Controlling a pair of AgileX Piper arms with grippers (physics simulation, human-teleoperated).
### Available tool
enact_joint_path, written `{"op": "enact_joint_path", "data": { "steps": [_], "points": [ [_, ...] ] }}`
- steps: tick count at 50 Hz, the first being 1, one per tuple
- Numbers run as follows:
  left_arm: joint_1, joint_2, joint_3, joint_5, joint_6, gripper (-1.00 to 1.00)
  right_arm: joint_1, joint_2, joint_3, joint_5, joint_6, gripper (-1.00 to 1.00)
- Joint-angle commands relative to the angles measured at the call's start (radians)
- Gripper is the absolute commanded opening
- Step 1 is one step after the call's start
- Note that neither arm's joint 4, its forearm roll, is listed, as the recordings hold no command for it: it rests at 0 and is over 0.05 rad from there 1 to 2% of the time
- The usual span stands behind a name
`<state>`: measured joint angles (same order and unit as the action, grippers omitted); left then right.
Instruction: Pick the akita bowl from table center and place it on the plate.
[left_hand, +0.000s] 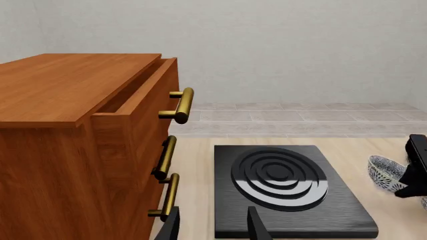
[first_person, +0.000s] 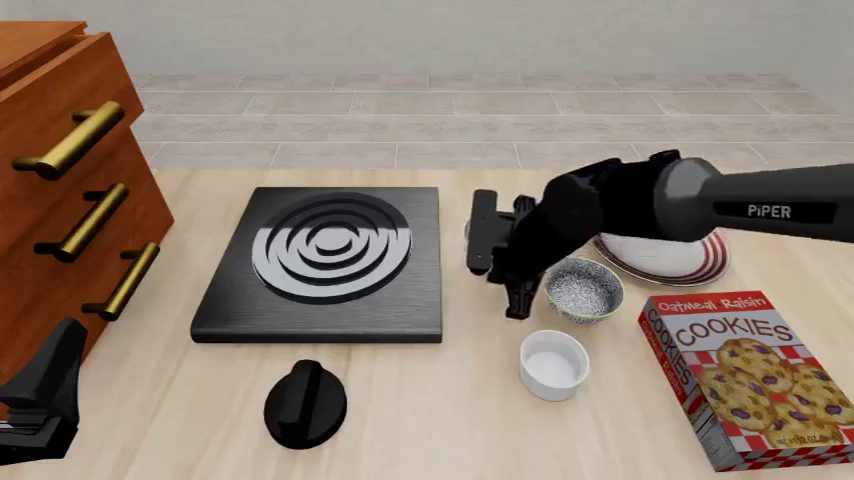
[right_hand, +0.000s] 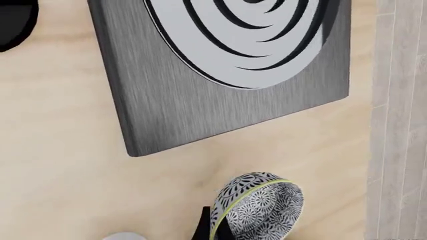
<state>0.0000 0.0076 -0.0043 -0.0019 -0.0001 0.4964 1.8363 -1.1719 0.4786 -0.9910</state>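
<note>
The akita bowl, dark patterned outside and speckled inside, shows tilted in the right wrist view beside the black stove plate. My right gripper is shut on its rim, one finger against the outer wall. The left wrist view shows this bowl with the right gripper beside it. In the front view the right gripper hides it. A second bowl alike stands just right of that gripper. The striped plate lies behind it, partly under the arm. My left gripper is open and holds nothing.
A black stove plate fills the table's middle left, with a black knob-shaped object in front of it. A wooden drawer cabinet with brass handles stands at the left. A white cup and a cookies box sit at the front right.
</note>
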Motion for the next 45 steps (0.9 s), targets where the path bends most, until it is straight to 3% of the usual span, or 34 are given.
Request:
{"op": "enact_joint_path", "data": {
  "steps": [1, 4, 12, 16, 19, 22, 25, 36, 40, 45],
  "points": [
    [0.000, 0.000, 0.000, 0.000, 0.000, 1.00, 0.023, -0.085, -0.058, 0.086, 0.043, -1.00],
    [0.000, 0.000, 0.000, 0.000, 0.000, 1.00, 0.003, -0.101, -0.049, 0.095, 0.015, -1.00],
    [0.000, 0.000, 0.000, 0.000, 0.000, 1.00, -0.028, -0.154, -0.102, 0.152, 0.021, -1.00],
    [0.000, 0.000, 0.000, 0.000, 0.000, 1.00, -0.033, -0.172, -0.203, 0.212, 0.090, -1.00],
    [0.000, 0.000, 0.000, 0.000, 0.000, 1.00, -0.071, -0.183, -0.205, 0.219, 0.073, -1.00],
    [0.000, 0.000, 0.000, 0.000, 0.000, 1.00, -0.087, -0.179, -0.224, 0.230, 0.101, -1.00],
    [0.000, 0.000, 0.000, 0.000, 0.000, 1.00, -0.123, -0.180, -0.216, 0.229, 0.101, -1.00],
    [0.000, 0.000, 0.000, 0.000, 0.000, 1.00, -0.240, -0.145, -0.256, 0.232, 0.189, -1.00],
    [0.000, 0.000, 0.000, 0.000, 0.000, 1.00, -0.319, -0.128, -0.219, 0.193, 0.160, -1.00],
    [0.000, 0.000, 0.000, 0.000, 0.000, 1.00, -0.353, -0.114, -0.202, 0.170, 0.190, -1.00]
  ]
}}
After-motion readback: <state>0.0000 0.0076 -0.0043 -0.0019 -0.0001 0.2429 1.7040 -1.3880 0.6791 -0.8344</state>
